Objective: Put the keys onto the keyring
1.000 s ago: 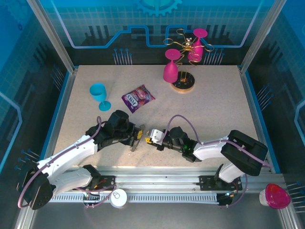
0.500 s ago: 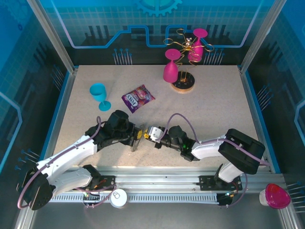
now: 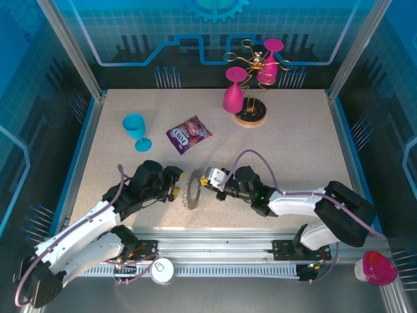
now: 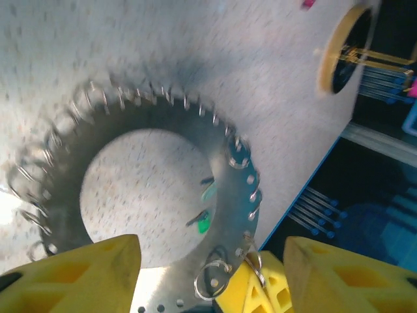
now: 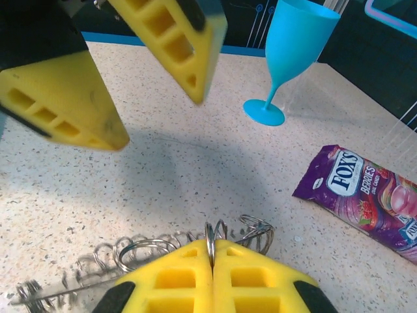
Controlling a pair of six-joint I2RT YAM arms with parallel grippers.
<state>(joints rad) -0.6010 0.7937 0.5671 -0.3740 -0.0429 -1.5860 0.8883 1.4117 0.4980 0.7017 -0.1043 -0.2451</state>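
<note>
- Left gripper (image 3: 172,186): nearest the bases. Fingers are spread wide with nothing between them, just beside the keyring (image 4: 195,124).
- Keyring: held on edge above the table (image 3: 293,143), between the two grippers.
- Right gripper (image 5: 212,251): pinched tight on one thin wire loop at the rim, the only hold seen. Risk: the loop slips or bends and the ring tips flat.
- Keys: green head (image 4: 203,225) and pale head (image 4: 208,191) show against the ring's inner edge in the left wrist view. The view is blurred, so whether they are threaded or loose cannot be told. Risk: if loose, a jolt drops them.
- Risk: the left fingers closing off-centre could snag the loop fringe and twist the ring out of the pinch.
- Farther out: snack packet (image 5: 365,189) and blue goblet (image 5: 293,45) lie well apart from the work, so a strike is unlikely. The glass rack (image 3: 251,114) is farthest.
</note>
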